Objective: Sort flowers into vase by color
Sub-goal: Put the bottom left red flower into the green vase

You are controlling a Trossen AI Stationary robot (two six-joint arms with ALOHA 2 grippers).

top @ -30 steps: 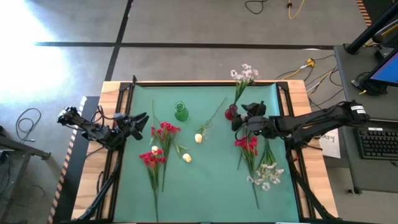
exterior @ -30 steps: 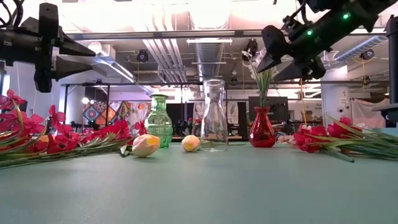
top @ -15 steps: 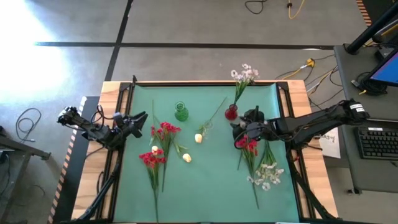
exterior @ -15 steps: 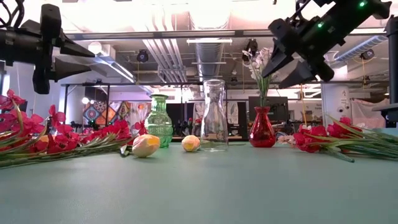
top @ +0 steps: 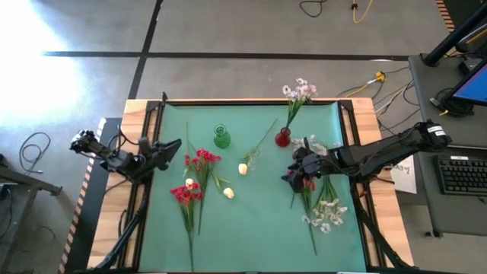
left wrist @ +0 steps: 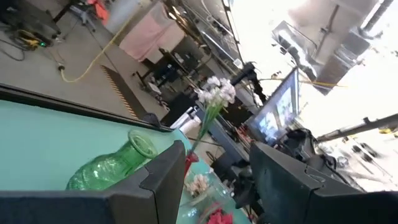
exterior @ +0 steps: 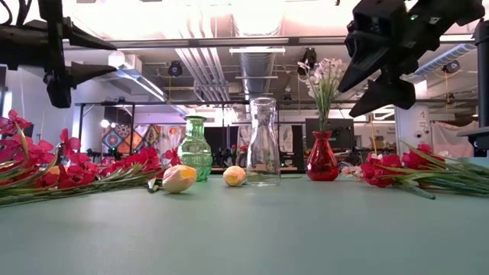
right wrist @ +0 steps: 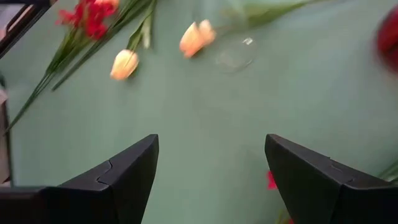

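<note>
Red blossom stems lie in two bunches on the green mat: a left bunch [top: 194, 181] and a right bunch [top: 306, 184], with white sprays [top: 326, 213] beside the right one. Two cream rosebuds [top: 228, 193] lie mid-mat. A red vase [top: 283, 138] holds one white spray [exterior: 324, 75]. A green vase [top: 221, 137] and a clear glass vase [exterior: 263, 143] stand upright. My right gripper [top: 291, 177] hovers open over the blossom end of the right red bunch, touching nothing. My left gripper [top: 172, 150] waits open above the mat's left edge.
Black rails run along the mat's left edge [top: 139, 194] and right edge [top: 352, 137]. Bare mat lies in the near middle [top: 255, 228]. A desk with a keyboard [top: 463, 173] stands right of the table, and cables [top: 380, 84] run on the floor beyond the far edge.
My right gripper has moved from beside the red vase toward the table's near edge, ending over the right red bunch, still open. The flowers and vases have stayed where they were.
</note>
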